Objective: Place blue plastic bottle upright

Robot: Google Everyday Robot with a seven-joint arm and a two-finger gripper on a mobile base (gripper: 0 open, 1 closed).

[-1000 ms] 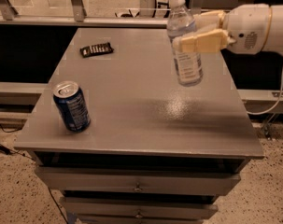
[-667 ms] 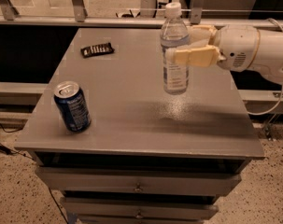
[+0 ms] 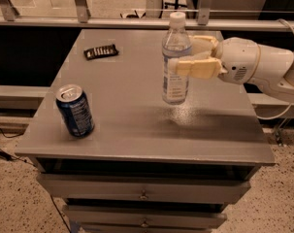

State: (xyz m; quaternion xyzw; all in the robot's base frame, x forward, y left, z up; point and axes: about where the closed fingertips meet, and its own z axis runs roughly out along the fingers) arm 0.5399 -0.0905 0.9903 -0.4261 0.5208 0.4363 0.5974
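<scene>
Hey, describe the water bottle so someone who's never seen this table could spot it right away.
Over the grey table, look right of centre, where the white arm's pincer clamps the bottle from the right. It is upright, clear, white-capped, pale-labelled, and taller than the dark blue can at the front left.

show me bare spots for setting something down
Free: grey table middle, between dark blue soda can and clear plastic water bottle clamped by the gripper at right; front right too. Black flat rectangular object sits back left.

Clamping clear, white-capped blue plastic bottle (image 3: 175,76) upright at its label with gripper (image 3: 181,57) from the right, base just above tabletop (image 3: 127,125).
</scene>
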